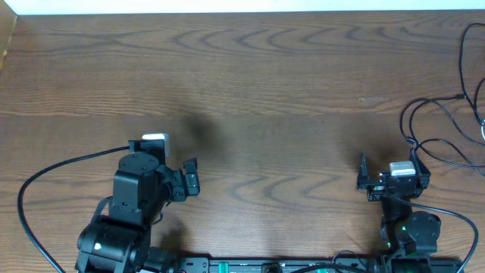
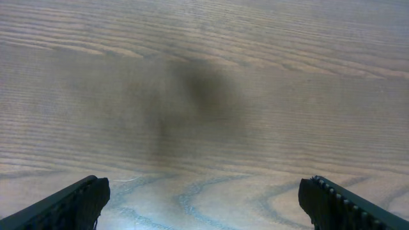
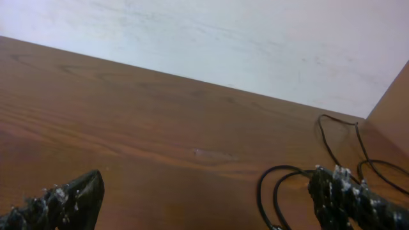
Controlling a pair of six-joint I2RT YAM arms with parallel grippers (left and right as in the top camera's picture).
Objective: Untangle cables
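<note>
You see a brown table [image 1: 288, 68] with wavy wood grain filling the overhead frame. A soft dark shadow [image 1: 203, 135] lies on it left of centre, and a small pale scuff [image 1: 373, 99] marks the wood at centre right. Beyond the table's far edge stands a white wall [image 3: 223, 45]. A wooden side panel [image 3: 393, 102] rises at the right edge of the right wrist view.

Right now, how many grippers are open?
2. The left gripper hangs open over the table at lower left of the overhead view; the right gripper stands open at lower right. Both are empty, and neither is hidden.
</note>
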